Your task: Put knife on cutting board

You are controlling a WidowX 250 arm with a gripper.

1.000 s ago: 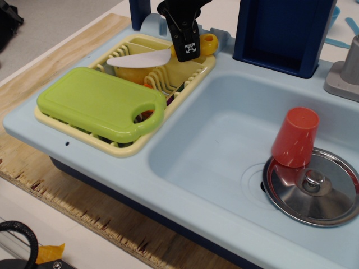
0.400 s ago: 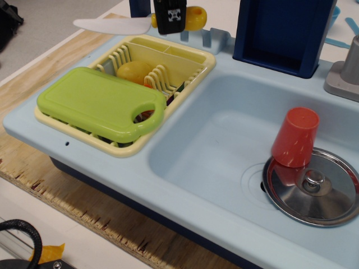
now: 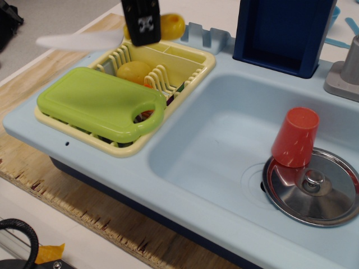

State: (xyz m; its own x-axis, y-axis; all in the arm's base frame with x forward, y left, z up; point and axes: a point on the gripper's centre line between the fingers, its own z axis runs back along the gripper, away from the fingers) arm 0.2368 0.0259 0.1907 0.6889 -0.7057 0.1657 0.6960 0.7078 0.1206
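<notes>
My gripper [image 3: 142, 29] is shut on the knife [image 3: 84, 40] and holds it in the air above the far left end of the dish rack. The white blade points left and the yellow handle [image 3: 171, 24] sticks out to the right of the fingers. The lime-green cutting board [image 3: 98, 102] lies flat on the near part of the pale yellow dish rack [image 3: 190, 66], below and in front of the knife, its handle hole at the right corner.
A round yellow-brown toy fruit [image 3: 133, 72] sits in the rack behind the board. The light blue sink [image 3: 224, 145] holds a red cup [image 3: 295, 137] and a metal lid [image 3: 313, 188]. A dark blue box [image 3: 283, 31] stands at the back.
The gripper lifted the knife out of the dish rack and carried it left; the blade now reaches past the rack's left end.
</notes>
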